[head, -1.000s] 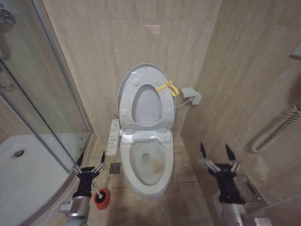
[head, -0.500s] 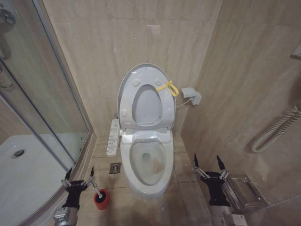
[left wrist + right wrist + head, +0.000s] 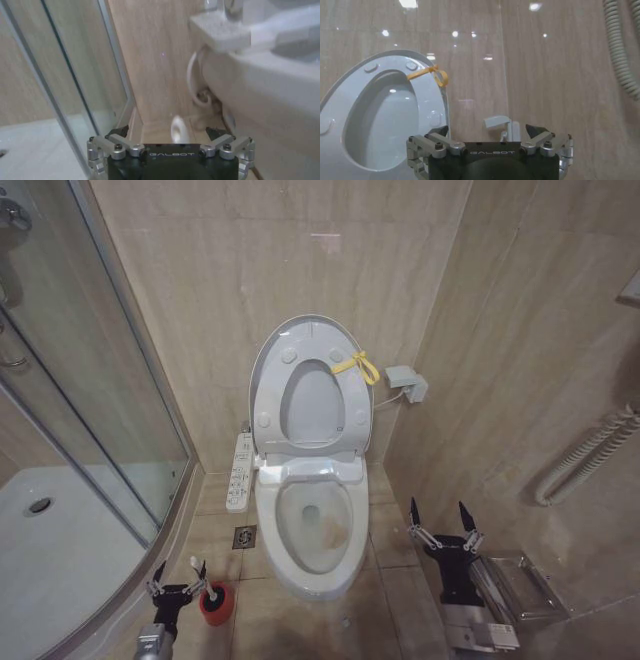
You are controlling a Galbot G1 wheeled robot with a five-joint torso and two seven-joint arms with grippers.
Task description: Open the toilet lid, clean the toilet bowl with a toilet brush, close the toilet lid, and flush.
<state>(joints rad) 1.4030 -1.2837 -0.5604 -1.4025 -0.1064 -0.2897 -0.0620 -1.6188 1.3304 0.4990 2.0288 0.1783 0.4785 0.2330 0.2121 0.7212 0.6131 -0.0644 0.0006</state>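
Glass shower screen stood at 9 o'clock, white shower tray below. Floor drain lay near centre. Corrugated hose hung at 3 o'clock. Wall socket sat at 1 o'clock.

The left gripper is hanging low at the robot's left side, jaws spread wide and pointing up. The right gripper is sitting higher on the right, its jaws likewise gaping apart.
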